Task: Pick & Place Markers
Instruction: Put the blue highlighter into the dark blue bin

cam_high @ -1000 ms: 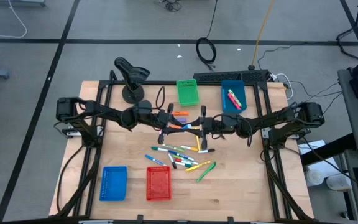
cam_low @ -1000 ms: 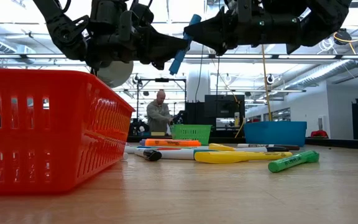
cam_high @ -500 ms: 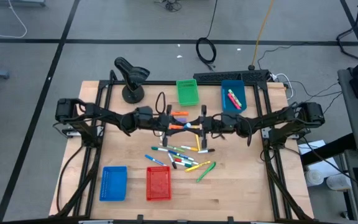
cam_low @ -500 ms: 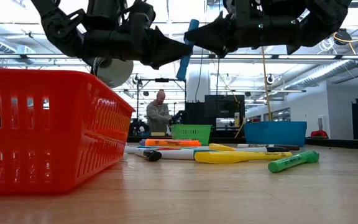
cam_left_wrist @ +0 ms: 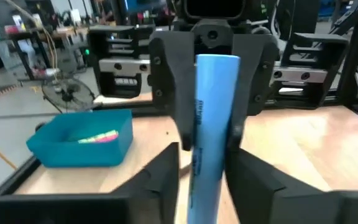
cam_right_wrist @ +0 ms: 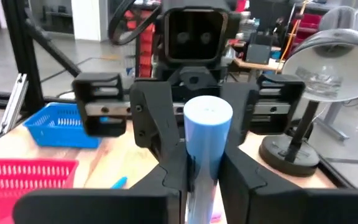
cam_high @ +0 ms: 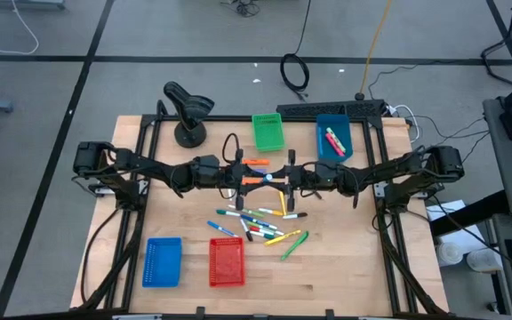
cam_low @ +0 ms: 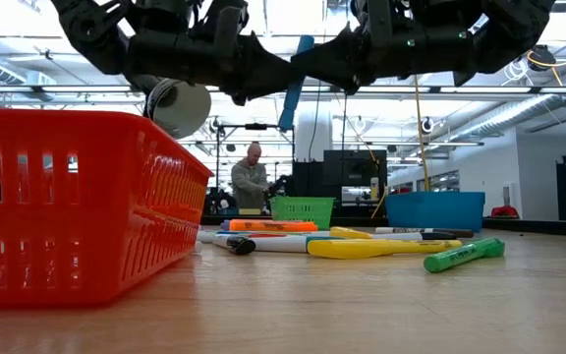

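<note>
High above the table's middle my two grippers meet tip to tip, both level. Between them a light blue marker (cam_low: pixel 296 87) stands nearly upright. My right gripper (cam_right_wrist: pixel 204 171) is shut on it. My left gripper (cam_left_wrist: pixel 204 165) is open, its fingers on either side of the same marker with a narrow gap showing at each. Below, several more markers (cam_high: pixel 256 222) lie scattered flat on the wooden table, with a green one (cam_high: pixel 293 244) apart at the right. My right gripper pinches the blue marker's barrel (cam_right_wrist: pixel 207 146) between its two fingers, around the middle of its length. The fingers come level from the table's right and lie across the marker. The marker is nearly upright and lifted well clear of the table.
A green basket (cam_high: pixel 268 132) and a teal bin (cam_high: pixel 333 153) holding pink markers stand at the far edge, beside a black desk lamp (cam_high: pixel 185 111). A blue basket (cam_high: pixel 163 260) and a red basket (cam_high: pixel 227 262) sit near the front edge. A person stands in the room behind.
My left gripper has turned to point straight at my right gripper. The blue marker, tilted a second ago, now stands nearly upright between the two grippers.
</note>
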`<state>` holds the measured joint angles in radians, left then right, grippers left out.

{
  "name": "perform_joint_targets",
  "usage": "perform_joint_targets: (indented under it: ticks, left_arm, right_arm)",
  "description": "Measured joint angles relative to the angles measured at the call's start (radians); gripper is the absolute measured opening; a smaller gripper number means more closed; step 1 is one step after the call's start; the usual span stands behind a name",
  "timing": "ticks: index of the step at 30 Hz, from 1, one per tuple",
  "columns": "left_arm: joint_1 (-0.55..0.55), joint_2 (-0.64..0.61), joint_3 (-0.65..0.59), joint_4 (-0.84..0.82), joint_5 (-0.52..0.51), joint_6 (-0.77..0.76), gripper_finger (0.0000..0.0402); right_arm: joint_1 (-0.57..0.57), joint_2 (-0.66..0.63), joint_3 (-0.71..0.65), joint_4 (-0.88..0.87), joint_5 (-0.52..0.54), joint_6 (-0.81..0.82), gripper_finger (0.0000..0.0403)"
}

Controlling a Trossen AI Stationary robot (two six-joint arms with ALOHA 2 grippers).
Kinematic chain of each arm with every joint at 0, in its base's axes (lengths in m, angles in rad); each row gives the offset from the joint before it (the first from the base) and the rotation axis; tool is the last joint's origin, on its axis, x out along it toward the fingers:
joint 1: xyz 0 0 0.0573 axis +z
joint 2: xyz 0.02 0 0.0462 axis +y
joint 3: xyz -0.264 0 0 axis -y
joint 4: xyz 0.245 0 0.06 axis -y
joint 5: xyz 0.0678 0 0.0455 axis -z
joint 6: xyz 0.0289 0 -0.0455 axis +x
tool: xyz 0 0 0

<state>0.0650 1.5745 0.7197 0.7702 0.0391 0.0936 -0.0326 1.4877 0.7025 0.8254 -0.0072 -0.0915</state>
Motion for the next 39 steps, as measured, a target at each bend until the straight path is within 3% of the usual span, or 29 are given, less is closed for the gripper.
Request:
perform_joint_targets:
  ticks: [9,21,28,34,39]
  left_arm:
    - [-0.001,-0.012,-0.002,0.028,0.011,0.065,0.0241]
    - [-0.01,-0.095,-0.002,-0.037,0.009,0.025,0.0267]
    - [-0.015,-0.099,-0.002,-0.065,0.004,0.035,0.0267]
    - [-0.014,-0.099,-0.002,-0.082,0.002,0.036,0.0267]
    - [-0.013,-0.099,-0.002,-0.088,-0.026,0.036,0.0267]
  right_arm:
    - [-0.006,-0.006,0.0,-0.025,0.002,-0.028,0.0049]
    - [-0.091,-0.128,-0.003,-0.291,0.028,0.015,0.0049]
    - [-0.127,-0.24,-0.015,-0.549,0.301,-0.001,0.0049]
    - [-0.167,-0.36,-0.017,-0.813,0.595,0.049,0.0049]
    - [-0.216,-0.435,-0.086,-0.85,0.706,0.062,0.0049]
